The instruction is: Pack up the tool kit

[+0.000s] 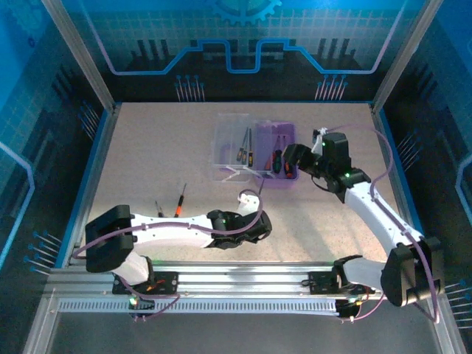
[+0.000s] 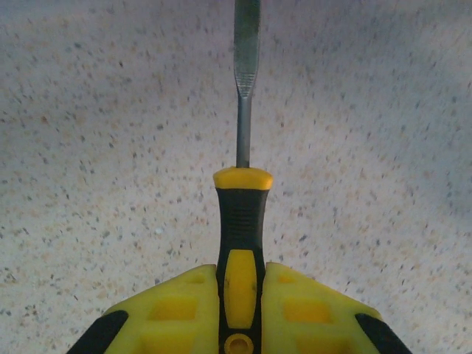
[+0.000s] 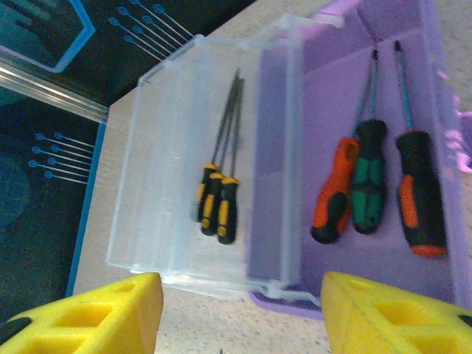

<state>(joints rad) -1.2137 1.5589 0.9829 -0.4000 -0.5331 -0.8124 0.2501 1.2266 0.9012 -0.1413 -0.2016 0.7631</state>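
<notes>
Tool kit (image 3: pixel 328 88) lies open just beyond the right gripper (image 3: pixel 240 295) (jaws apart).

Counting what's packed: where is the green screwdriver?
Right wrist view: the green screwdriver lies in the purple case, between the orange screwdriver and the orange-black one.

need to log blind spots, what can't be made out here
- left wrist: tool tip, cut off by the top edge
- right wrist: case right side, cut off by the right edge
- top: loose orange driver on the table, tip type too small to tell
</notes>
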